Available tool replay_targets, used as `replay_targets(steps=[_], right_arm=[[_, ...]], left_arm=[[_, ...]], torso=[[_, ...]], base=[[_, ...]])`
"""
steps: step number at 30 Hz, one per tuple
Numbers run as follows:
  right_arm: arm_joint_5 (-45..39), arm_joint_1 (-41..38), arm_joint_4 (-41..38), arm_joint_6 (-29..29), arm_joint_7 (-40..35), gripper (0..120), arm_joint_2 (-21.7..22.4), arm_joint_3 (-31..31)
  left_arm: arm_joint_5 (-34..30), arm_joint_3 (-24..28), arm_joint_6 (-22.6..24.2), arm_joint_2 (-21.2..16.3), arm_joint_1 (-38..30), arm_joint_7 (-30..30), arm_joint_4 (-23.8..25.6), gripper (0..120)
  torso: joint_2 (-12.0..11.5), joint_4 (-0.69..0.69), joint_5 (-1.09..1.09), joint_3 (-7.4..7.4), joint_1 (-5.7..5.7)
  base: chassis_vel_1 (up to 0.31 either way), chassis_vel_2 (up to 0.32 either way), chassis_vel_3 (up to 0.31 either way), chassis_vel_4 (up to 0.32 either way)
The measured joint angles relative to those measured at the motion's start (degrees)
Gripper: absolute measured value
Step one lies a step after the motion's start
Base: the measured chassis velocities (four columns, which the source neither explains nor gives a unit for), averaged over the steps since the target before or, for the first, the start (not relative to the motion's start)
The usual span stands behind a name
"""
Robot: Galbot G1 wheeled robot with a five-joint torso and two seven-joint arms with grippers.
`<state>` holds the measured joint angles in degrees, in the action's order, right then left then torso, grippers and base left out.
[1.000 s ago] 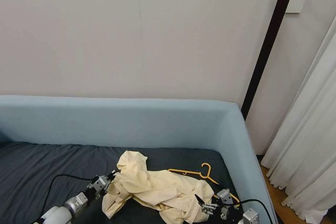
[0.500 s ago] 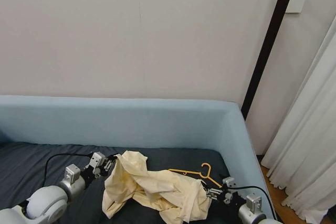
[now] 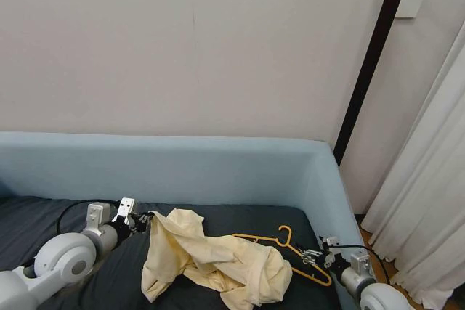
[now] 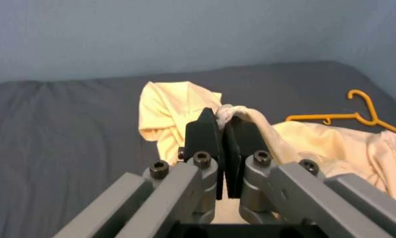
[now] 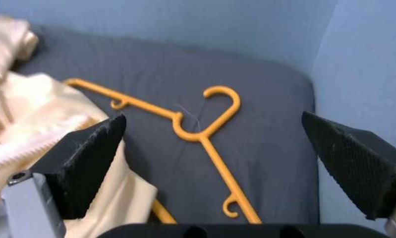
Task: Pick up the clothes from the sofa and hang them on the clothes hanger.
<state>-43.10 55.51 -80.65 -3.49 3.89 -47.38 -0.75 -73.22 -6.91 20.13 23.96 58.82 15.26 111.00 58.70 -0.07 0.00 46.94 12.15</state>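
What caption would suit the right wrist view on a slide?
Open right gripper above an orange hanger on the dark sofa seat, cream clothes covering part of it.
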Motion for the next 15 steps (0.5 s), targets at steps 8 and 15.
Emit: replay_targets(steps=[8,15], right_arm=[[5.3,-10.9,12.2,-1.7,5.8,100,-4.8,-7.0],[8.2,-16.3,17.8,-3.0,10.3,100,-5.7,-11.1]], left_arm=[[1.6,-4.2,0.4,3.5,5.8,-1.9,-1.4,0],[3.8,-8.7,-0.3,5.2,11.9,-2.9,-0.6,0]], torso=[[0.0,0.01,0.01,0.00,0.00],[0.0,-0.01,0.00,0.00,0.00]], base=[[0.000,0.000,0.000,0.000],[0.000,0.000,0.000,0.000]])
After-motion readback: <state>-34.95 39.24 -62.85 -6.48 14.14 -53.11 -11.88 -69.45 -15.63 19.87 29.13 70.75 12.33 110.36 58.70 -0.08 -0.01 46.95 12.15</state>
